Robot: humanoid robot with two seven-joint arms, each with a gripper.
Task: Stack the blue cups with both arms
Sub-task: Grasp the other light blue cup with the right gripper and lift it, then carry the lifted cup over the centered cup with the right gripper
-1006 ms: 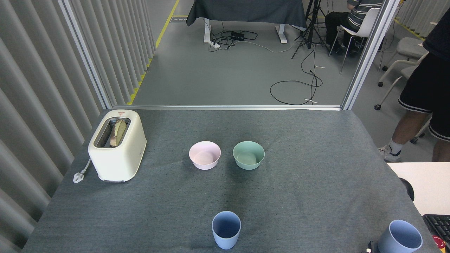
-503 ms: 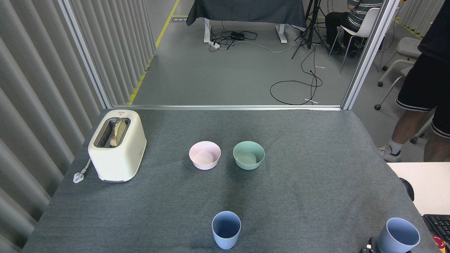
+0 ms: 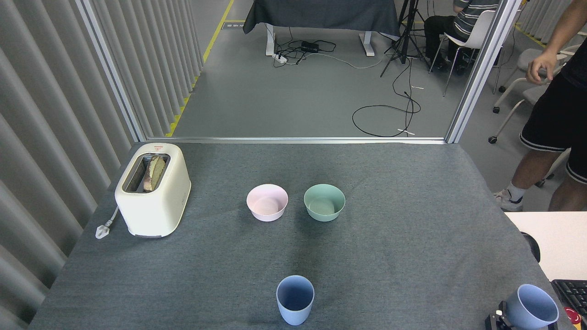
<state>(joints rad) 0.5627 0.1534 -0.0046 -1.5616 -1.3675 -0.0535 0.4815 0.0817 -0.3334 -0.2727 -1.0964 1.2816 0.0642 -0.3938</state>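
One blue cup [image 3: 295,299] stands upright near the table's front edge, in the middle, its mouth open upward. A second blue cup [image 3: 532,306] is at the bottom right corner, tilted with its mouth toward the upper right and its base cut off by the frame's edge. Only the small black tip of my right gripper [image 3: 501,321] shows, pressed against that cup's lower left side and holding it. My left arm is out of view.
A pink bowl [image 3: 267,202] and a mint-green bowl [image 3: 324,202] sit side by side mid-table. A cream toaster [image 3: 153,189] with bread stands at the left. A white desk with a keyboard [image 3: 571,293] adjoins on the right, where a person [image 3: 552,119] stands.
The right-hand blue cup has shifted right and tilted further, and the black gripper tip moved with it. The person at the right has raised a hand. The middle cup has not moved.
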